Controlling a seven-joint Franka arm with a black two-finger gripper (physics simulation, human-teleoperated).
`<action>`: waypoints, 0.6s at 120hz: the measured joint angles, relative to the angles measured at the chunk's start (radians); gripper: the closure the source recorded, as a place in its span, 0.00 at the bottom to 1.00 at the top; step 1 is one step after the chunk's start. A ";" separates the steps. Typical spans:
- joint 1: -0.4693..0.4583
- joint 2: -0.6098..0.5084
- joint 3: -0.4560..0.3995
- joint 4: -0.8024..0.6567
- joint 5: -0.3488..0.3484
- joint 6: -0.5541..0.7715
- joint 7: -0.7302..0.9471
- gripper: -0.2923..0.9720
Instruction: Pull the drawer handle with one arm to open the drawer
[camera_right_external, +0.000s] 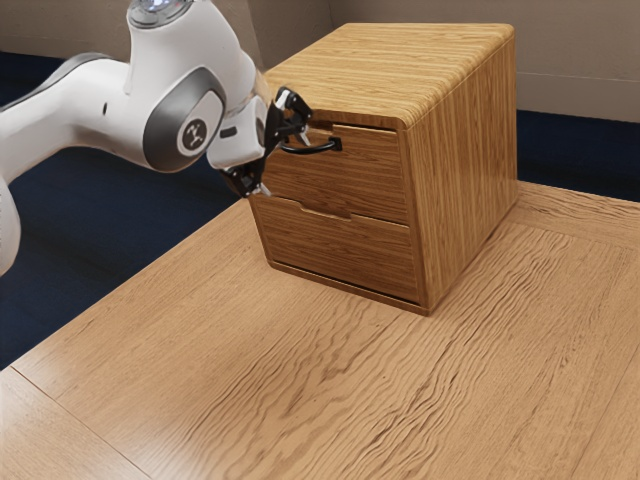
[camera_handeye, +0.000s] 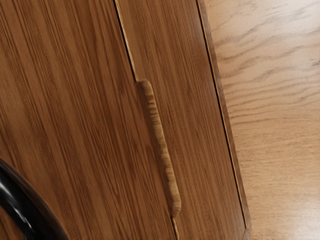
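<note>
One arm is engaged, reaching in from the exterior view's upper left to the wooden cabinet (camera_right_external: 400, 60) in the upper middle of the frame, which stands on the table (camera_right_external: 350, 400).

Findings:
- The gripper (camera_right_external: 277, 146) is at the front of the top drawer (camera_right_external: 345, 178), at the end of the black handle (camera_right_external: 318, 146) nearer the exterior view's left.
- Its fingers stand apart, one above the bar and one below. No clamp on the handle is visible.
- The handle is a dark horizontal loop on the top drawer's face, just under the cabinet top. In the wrist view it shows as a blurred black curve (camera_handeye: 22, 210) close under the hand.
- The wrist view also shows the seam between the top drawer and the lower drawer (camera_handeye: 185, 100), with the lower drawer's pale recessed lip (camera_handeye: 160, 145) along it. The two fronts look near enough flush.

Assessment: the step in hand is the approach and straddle of the handle. The pull has not begun, and the top drawer appears not yet drawn out.

Next move, in my judgement: you should bring the fingers together on the bar until both bear on it, then draw the hand straight back, square to the drawer face. A skewed pull risks binding the drawer or slipping off the end of the handle, since the hold sits toward one end, not at the middle.
</note>
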 joint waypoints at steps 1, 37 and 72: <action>0.000 0.000 0.000 -0.001 0.000 0.001 0.000 0.23; -0.008 -0.035 0.001 -0.068 -0.001 0.029 -0.001 0.25; -0.027 -0.181 0.001 -0.214 0.011 0.039 -0.003 0.26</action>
